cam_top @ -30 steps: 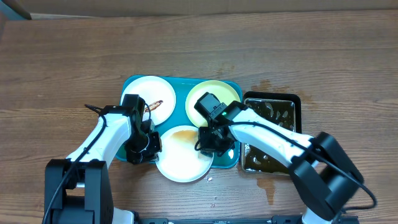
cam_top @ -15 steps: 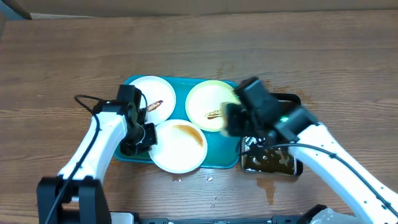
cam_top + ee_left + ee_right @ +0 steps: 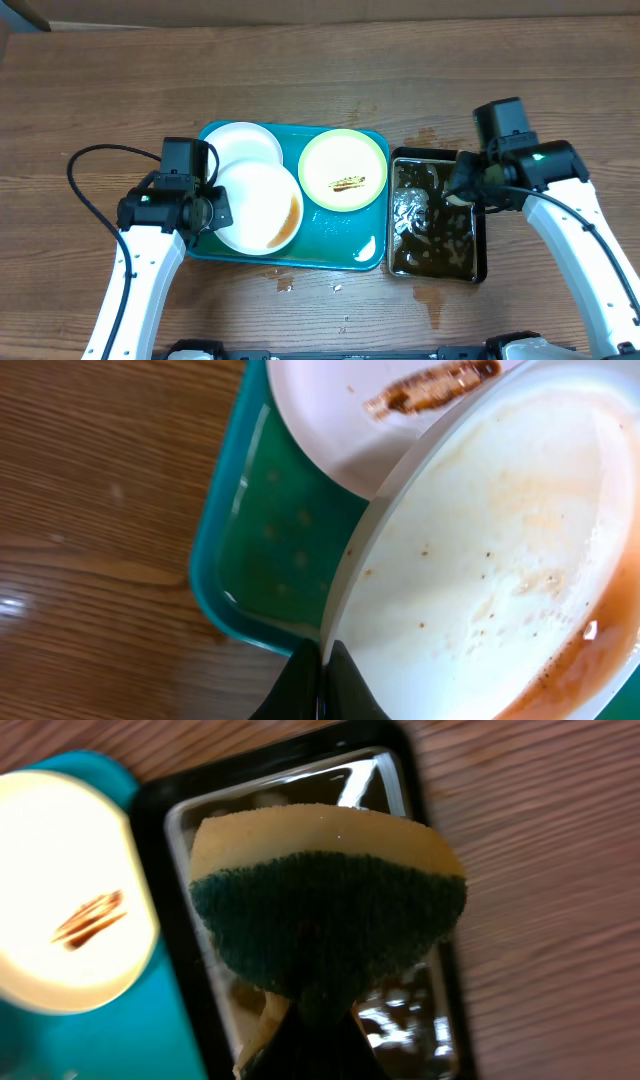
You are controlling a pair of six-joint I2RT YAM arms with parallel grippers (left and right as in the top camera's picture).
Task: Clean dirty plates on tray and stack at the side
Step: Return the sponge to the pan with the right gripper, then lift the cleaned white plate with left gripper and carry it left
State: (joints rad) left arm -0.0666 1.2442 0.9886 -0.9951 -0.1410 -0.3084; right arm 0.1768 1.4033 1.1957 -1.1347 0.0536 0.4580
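Note:
The teal tray (image 3: 350, 243) lies mid-table. My left gripper (image 3: 213, 212) is shut on the rim of a white plate (image 3: 258, 206), tilted above the tray, brown liquid pooled at its lower edge; the left wrist view shows the jaws (image 3: 322, 665) pinching that rim (image 3: 480, 560). Under it lies another white plate (image 3: 243, 143) with a brown smear (image 3: 432, 385). The lime-green plate (image 3: 343, 168) with a smear sits at the tray's back right (image 3: 60, 910). My right gripper (image 3: 462, 182) is shut on a yellow-green sponge (image 3: 325, 910) above the black pan (image 3: 436, 215).
The black pan holds dark liquid and stands right of the tray, touching it. Wet spots mark the wooden table (image 3: 440, 300) in front of the pan and behind it. A black cable (image 3: 90, 160) loops left of my left arm.
My right gripper moved from the tray right over the black pan with the sponge. My left gripper pulled the white plate left and back, tilting it over the other white plate.

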